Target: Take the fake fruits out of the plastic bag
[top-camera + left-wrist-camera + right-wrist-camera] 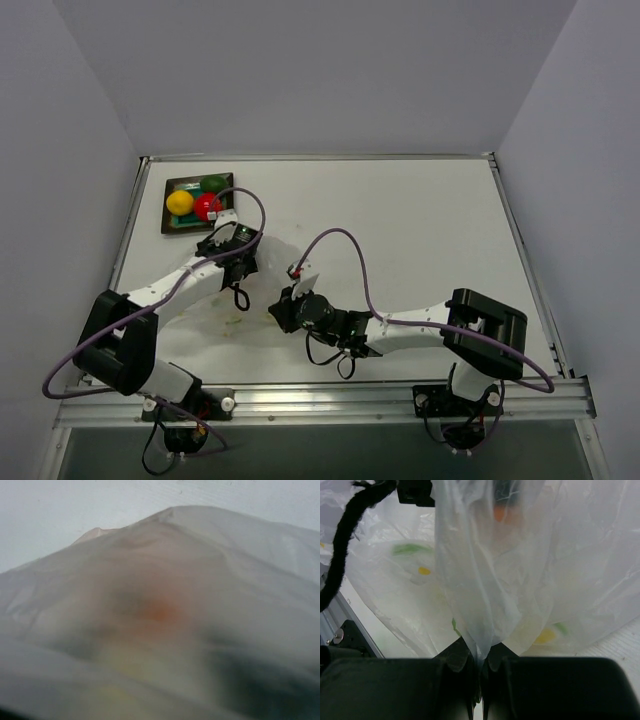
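Observation:
The plastic bag [262,292] lies crumpled between the two arms. My right gripper [480,652] is shut on a pinched fold of the bag [485,580] and holds it up; from above this gripper [290,306] sits at the bag's right edge. An orange fruit [500,513] shows dimly through the film. The left wrist view is filled by bag film [210,555] with an orange blur [159,611] behind it, and its jaws are hidden. My left gripper [238,265] is at the bag's upper left. Yellow [180,202], green [213,184] and red [207,206] fruits rest in the tray.
The dark-framed tray [168,228] sits at the table's far left corner, just beyond the left wrist. Purple cables [345,235] loop above both arms. A metal rail [330,395] runs along the near table edge.

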Tool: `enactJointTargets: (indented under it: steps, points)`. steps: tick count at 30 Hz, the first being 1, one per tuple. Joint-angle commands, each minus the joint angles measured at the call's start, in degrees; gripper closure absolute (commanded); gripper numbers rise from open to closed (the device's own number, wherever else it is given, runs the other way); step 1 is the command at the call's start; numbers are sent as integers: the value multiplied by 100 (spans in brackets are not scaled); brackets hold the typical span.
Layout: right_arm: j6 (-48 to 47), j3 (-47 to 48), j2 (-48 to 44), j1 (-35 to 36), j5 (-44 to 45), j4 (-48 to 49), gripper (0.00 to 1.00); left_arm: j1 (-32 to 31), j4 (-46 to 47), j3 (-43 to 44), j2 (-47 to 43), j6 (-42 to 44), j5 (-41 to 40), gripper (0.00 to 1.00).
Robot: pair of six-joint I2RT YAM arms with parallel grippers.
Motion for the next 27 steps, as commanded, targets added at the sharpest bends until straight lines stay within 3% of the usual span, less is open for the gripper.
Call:
enactJointTargets:
  steps: [1,9,15,21,23,27]
  points:
    - [-45,106,-101,-15,10,232,100,66,231,328,95,241,-425,22]
    - [-80,115,-57,-15,-42,241,100,84,706,363,885,347,-574,13]
    - [-107,132,-22,-85,-77,214,100,84,1663,-84,746,487,-495,11]
    - [-124,150,5,-146,-130,188,100,101,1682,-146,667,479,-381,45]
    - [-124,150,13,-173,-130,179,100,84,1586,-164,526,453,-302,66]
    - [-133,185,48,-217,-148,162,100,49,1191,-190,-62,409,-91,83]
